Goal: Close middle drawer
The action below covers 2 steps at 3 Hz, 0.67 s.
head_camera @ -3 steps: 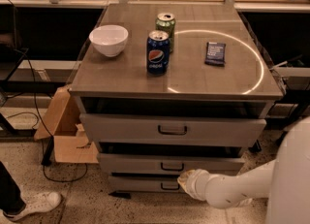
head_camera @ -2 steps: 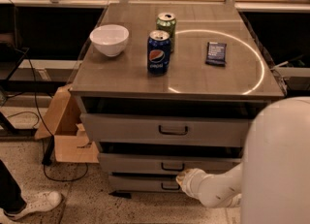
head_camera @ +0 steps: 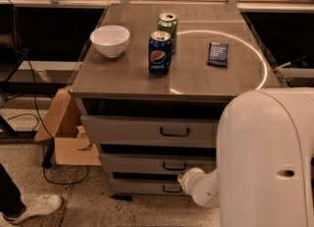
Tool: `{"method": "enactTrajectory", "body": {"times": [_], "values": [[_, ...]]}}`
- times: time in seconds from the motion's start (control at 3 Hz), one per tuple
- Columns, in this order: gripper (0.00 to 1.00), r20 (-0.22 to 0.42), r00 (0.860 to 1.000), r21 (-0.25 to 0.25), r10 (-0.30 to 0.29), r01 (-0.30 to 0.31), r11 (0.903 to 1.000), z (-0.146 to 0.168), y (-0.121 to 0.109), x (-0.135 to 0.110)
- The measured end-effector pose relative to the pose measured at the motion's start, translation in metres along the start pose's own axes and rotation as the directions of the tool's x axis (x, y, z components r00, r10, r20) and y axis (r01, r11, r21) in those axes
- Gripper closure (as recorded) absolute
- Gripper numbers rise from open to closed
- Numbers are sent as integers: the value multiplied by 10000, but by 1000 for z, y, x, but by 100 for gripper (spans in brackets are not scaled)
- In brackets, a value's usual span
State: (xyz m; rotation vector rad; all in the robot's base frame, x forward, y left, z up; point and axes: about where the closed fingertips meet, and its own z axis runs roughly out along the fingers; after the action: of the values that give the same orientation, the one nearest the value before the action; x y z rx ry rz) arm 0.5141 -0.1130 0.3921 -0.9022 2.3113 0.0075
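Middle drawer (head_camera: 142, 163): second of three grey fronts in the cabinet, below the worktop, with a small dark loop handle at its centre. A dark gap shows above its panel, so it looks a little way out.
Gripper (head_camera: 184, 176): low down just right of centre on the middle drawer's front, just beside the handle and about level with the panel's lower edge. Only the rounded white end of the arm shows from here, so though the gripper is closed, I can't tell whether it has hold of anything.
Arm (head_camera: 206, 191): white, reaching in from the right, low near the floor.
Robot body (head_camera: 267, 162): big white shell filling the lower right, covering the right ends of the drawers.
Top drawer (head_camera: 132, 130): taller front, same kind of handle, directly above.
Bottom drawer (head_camera: 140, 186): directly below, front set further back.
Worktop (head_camera: 122, 76): grey, with a bright ring of light on its right half.
Bowl (head_camera: 110, 39): white, upright, on the left.
Pepsi can (head_camera: 160, 53): blue, upright, near the middle.
Green can (head_camera: 167, 25): upright, just behind the Pepsi can.
Packet (head_camera: 218, 54): dark, lying flat inside the ring.
Box (head_camera: 66, 135): cardboard, on the floor left of the cabinet.
Shoe (head_camera: 29, 207): white, bottom left corner.
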Motion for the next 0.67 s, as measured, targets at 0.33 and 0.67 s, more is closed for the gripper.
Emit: {"method": "enactTrajectory", "body": {"times": [0.33, 0.67], "values": [[100, -55, 10000, -39, 33, -33, 10000, -6, 0, 5], [100, -303, 9994, -214, 182, -189, 9996, -33, 0, 30]]}}
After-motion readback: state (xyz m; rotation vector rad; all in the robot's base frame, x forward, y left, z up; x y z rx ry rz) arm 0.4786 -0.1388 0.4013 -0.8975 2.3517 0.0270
